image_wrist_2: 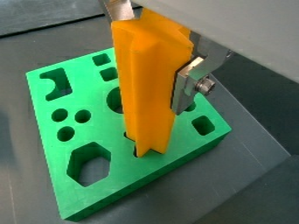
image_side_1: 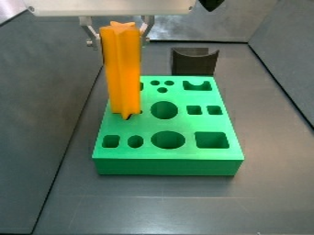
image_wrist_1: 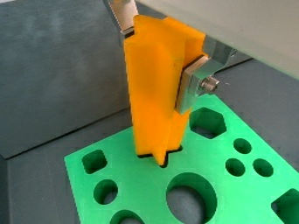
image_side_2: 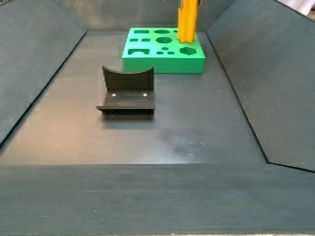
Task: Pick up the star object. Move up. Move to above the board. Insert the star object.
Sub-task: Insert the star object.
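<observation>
upright between the silver fingers [image_wrist_2: 190, 77] of the pincer [image_side_1: 114, 33], clamped at its top: star object [image_side_1: 121, 69], foot touching the board [image_side_1: 170, 158] at its 9 o'clock edge.

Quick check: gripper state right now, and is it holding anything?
Gripper: shut on the tall bright-orange star-shaped peg, held upright with its lower end at a hole in the bright-green board.

Both wrist views look down along the gripper [image_wrist_1: 163, 61] at close range. Both side views face the board [image_side_1: 172, 151]: one near, one far beyond the fixture [image_side_2: 125, 89].
</observation>
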